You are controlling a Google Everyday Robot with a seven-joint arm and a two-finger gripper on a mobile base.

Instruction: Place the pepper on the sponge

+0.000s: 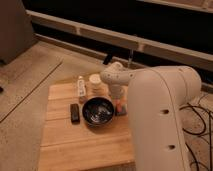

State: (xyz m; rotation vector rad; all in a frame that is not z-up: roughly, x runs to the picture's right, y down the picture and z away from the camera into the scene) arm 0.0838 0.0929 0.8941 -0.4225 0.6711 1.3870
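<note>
My gripper (118, 100) hangs down from the white arm, just right of the dark bowl (98, 111). A small orange-red pepper (119, 105) shows right at the gripper's lower end. Directly under it, the blue-grey sponge (122, 111) shows beside the bowl's right rim. Most of the sponge is in view. Whether the pepper touches the sponge cannot be made out.
A white tube with a dark label (81, 89) and a pale round cup (95, 80) stand at the back of the wooden table (75, 140). A small black rectangular object (75, 113) lies left of the bowl. Cables (199, 116) trail on the floor at right.
</note>
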